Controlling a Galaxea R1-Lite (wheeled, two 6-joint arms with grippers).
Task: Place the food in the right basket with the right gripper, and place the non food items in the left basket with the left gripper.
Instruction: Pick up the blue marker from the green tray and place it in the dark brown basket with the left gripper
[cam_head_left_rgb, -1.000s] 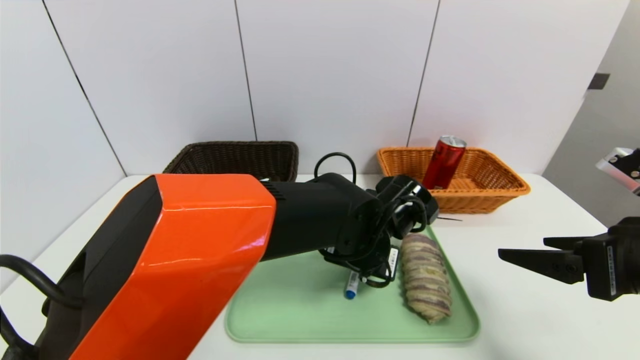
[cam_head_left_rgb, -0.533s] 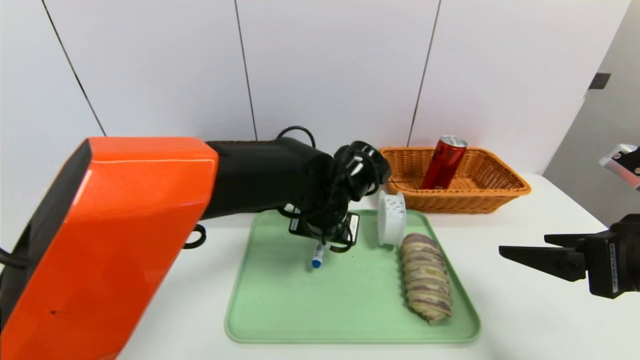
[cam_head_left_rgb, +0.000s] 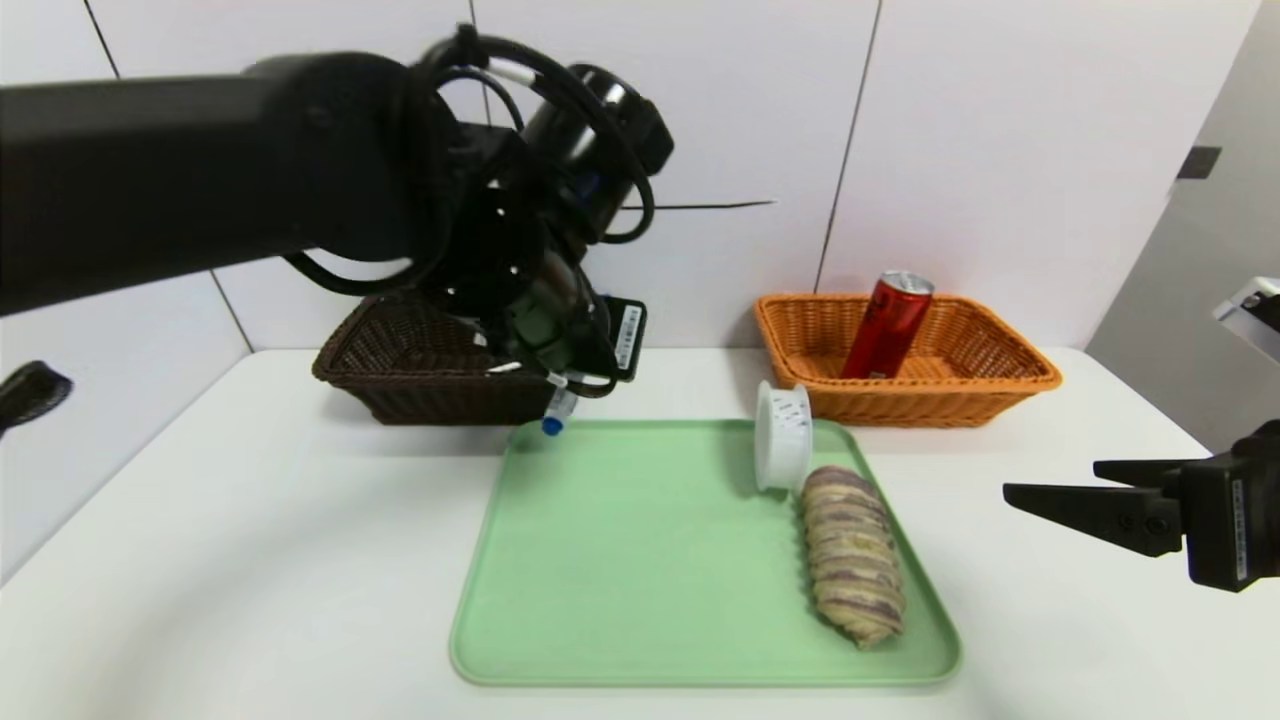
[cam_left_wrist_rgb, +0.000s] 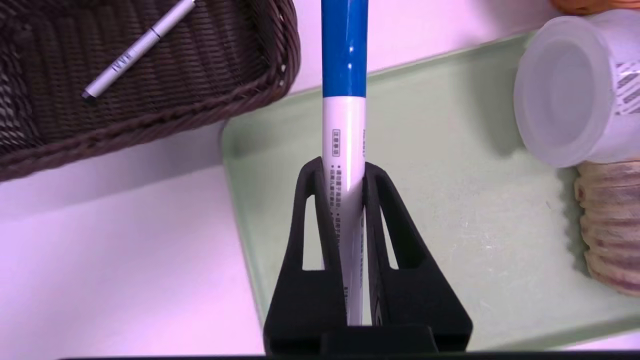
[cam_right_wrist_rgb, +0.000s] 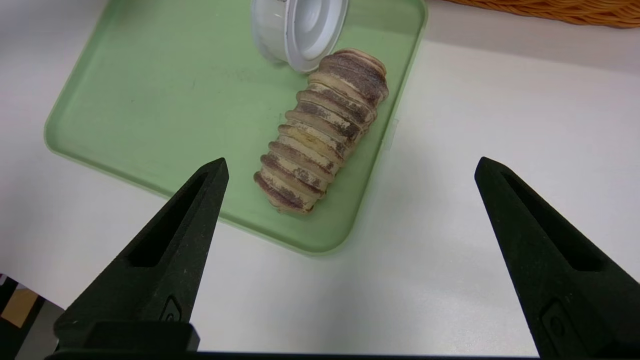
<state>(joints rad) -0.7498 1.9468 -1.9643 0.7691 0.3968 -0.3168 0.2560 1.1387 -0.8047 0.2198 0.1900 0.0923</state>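
Left tool (cam_left_wrist_rgb: 344, 172): raised above the bench (cam_head_left_rgb: 250, 560), clamped on a blue-capped white marker (cam_left_wrist_rgb: 344, 115) that points down over the far left corner of the green tray (cam_head_left_rgb: 620, 560), just beside the dark basket.
Right tool (cam_right_wrist_rgb: 350, 170): parked raised above the bench's right side, fingers spread wide, gripping nothing; it hangs near the tray's right edge.
Dark basket (cam_head_left_rgb: 400, 385): at the back left of the bench; a slim grey pen (cam_left_wrist_rgb: 137, 47) lies inside it.
Orange basket (cam_head_left_rgb: 980, 395): at the back right, holding a red can (cam_head_left_rgb: 888, 325) that leans against its rear wall.
Bread roll (cam_head_left_rgb: 852, 555): a ridged, brown-striped loaf lying along the tray's right side.
Plastic cup (cam_head_left_rgb: 782, 435): a clear lidded container lying on its side at the tray's far edge, touching the far end of the roll.
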